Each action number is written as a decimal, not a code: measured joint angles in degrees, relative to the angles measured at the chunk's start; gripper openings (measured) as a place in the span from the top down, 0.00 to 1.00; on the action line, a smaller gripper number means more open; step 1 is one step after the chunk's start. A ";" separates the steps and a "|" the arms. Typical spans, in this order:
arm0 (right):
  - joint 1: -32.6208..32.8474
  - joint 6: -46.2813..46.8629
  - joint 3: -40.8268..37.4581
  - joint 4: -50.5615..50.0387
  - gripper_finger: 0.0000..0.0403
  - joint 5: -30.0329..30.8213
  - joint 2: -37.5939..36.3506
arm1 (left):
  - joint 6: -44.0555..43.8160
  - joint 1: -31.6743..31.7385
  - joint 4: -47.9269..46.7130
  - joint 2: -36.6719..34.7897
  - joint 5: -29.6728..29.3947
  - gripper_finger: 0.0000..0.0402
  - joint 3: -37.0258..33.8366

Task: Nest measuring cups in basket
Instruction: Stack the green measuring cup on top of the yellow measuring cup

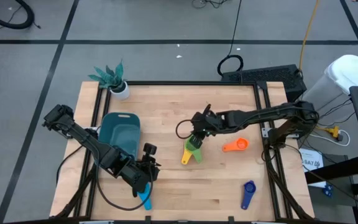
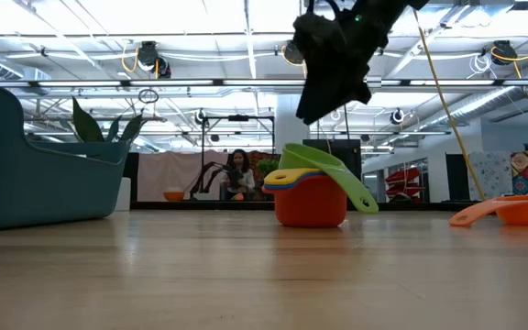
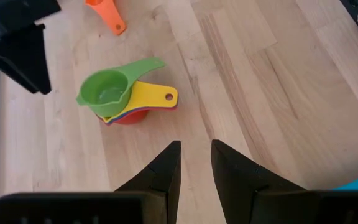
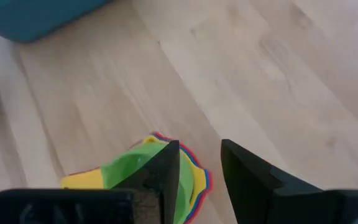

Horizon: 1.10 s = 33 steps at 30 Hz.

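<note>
A: What's the biggest thing on the wooden table [image 1: 229,180]?

B: The basket [image 1: 120,132], a dark teal tub at the table's left side, just in front of the small white pot with the teal plant [image 1: 112,78]. Nothing shows inside it from above.

A: And the arms?

B: The right gripper [image 1: 197,132] hangs over the middle of the table, directly above the stack of cups. In its wrist view the two fingers stand apart with the stack's rim showing between them, gripping nothing; the low view shows it clear of the stack. The left gripper [image 1: 143,184] hangs near the front edge, right of the basket. Its fingers are parted by a narrow gap with nothing in it.

A: Where are the measuring cups?

B: Not in the basket. A nested stack [image 3: 126,99] stands mid-table: a red cup [image 2: 310,203] at the bottom, a blue rim above it, then yellow, with the green cup [image 3: 107,91] on top, tilted, its handle angling down. The orange cup [image 1: 235,146] lies alone to the stack's right. The dark blue cup [image 1: 248,193] lies near the front right corner. A light blue cup [image 1: 145,200] rests at the front edge, just beside the left gripper.
</note>
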 joint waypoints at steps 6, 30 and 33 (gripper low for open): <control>0.53 -6.35 0.00 5.48 0.73 -2.95 -0.18 | -0.18 0.00 0.00 0.00 0.02 0.77 0.00; -4.45 -11.54 -10.21 13.25 1.00 -18.65 -0.16 | -1.05 0.74 0.02 0.00 0.04 0.77 0.00; -4.46 -10.27 -12.82 17.99 1.00 -18.95 -0.14 | -1.05 0.74 0.02 -0.01 0.04 0.77 0.00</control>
